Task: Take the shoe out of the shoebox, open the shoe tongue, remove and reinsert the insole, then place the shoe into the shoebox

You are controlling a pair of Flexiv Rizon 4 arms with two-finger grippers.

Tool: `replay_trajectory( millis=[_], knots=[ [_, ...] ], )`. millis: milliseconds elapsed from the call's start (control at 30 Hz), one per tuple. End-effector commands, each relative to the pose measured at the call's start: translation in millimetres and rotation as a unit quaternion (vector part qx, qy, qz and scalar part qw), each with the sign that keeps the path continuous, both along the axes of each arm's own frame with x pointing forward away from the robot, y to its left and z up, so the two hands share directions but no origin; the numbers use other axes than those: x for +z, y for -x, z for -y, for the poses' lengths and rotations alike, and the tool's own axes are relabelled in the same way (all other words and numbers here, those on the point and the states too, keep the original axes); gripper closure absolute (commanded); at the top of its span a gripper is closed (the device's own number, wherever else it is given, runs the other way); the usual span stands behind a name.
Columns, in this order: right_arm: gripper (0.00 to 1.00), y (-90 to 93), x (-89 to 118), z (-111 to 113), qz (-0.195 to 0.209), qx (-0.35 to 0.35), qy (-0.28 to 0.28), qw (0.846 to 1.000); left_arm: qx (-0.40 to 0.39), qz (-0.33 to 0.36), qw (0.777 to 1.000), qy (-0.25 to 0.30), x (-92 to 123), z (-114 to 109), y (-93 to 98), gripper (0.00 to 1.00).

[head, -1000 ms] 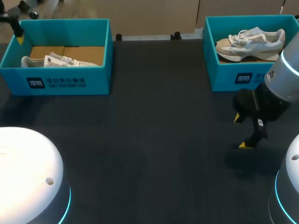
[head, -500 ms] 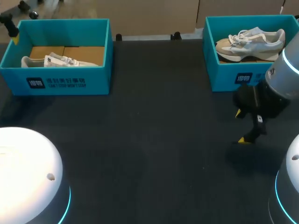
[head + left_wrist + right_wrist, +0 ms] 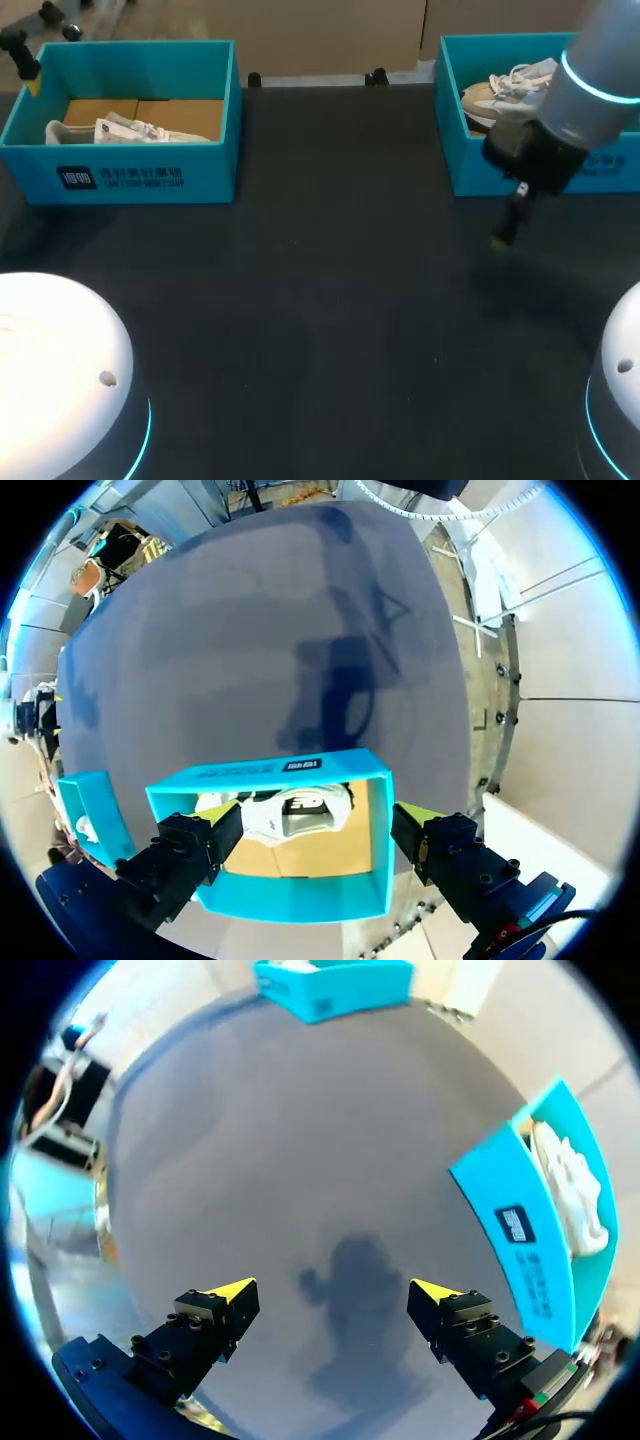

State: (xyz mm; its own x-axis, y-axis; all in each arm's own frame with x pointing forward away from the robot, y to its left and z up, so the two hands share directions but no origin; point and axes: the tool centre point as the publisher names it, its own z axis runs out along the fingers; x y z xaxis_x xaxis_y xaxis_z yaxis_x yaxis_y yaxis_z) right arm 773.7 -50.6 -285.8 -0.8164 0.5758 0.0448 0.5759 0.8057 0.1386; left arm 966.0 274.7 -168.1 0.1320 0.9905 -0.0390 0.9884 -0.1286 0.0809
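Right fingers (image 3: 440, 1305) were swinging across the worktop (image 3: 320, 300) toward the right shoebox (image 3: 475, 170), spread and empty, likely to fetch its shoe (image 3: 505, 85). Left fingers (image 3: 215, 830) hung spread over the other shoebox (image 3: 290, 900), nothing held.

I am looking down on a dark grey table (image 3: 300, 300), its matte top spreading wide from the near edge to the far one. Along that far edge a small black fitting (image 3: 255, 78) is sitting left of the middle, and a second black fitting (image 3: 377, 75) is sitting well apart from it, right of the middle; I cannot tell what they are. From my right wrist view, a blurred shadow (image 3: 358, 1270) is lying on the same grey top.
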Motion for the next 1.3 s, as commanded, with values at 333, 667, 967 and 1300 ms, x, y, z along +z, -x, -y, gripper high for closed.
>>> replay_trajectory(
  millis=[333, 667, 967, 1300],
  knots=[
    [0.0, -61.7, -8, 2, -0.063, -0.301, 0.105, 0.946, 0.0, 0.0, 1.0, -0.001, 0, 0, 0.2, 0.0],
    [0.0, -116.6, -17, 43, -0.07, -0.417, 0.135, 0.896, 0.0, 0.0, 1.0, -0.001, 0, 0, 0.2, 0.0],
    [0.0, -116.6, -17, 43, -0.07, -0.417, 0.135, 0.896, 0.0, 0.0, 1.0, -0.001, 0, 0, 0.2, 0.0],
    [0.0, -90.6, 36, 73, -0.02, -0.454, 0.128, 0.881, 0.0, 0.0, 1.0, -0.001, 0, 0, 0.2, 0.0]
  ],
)
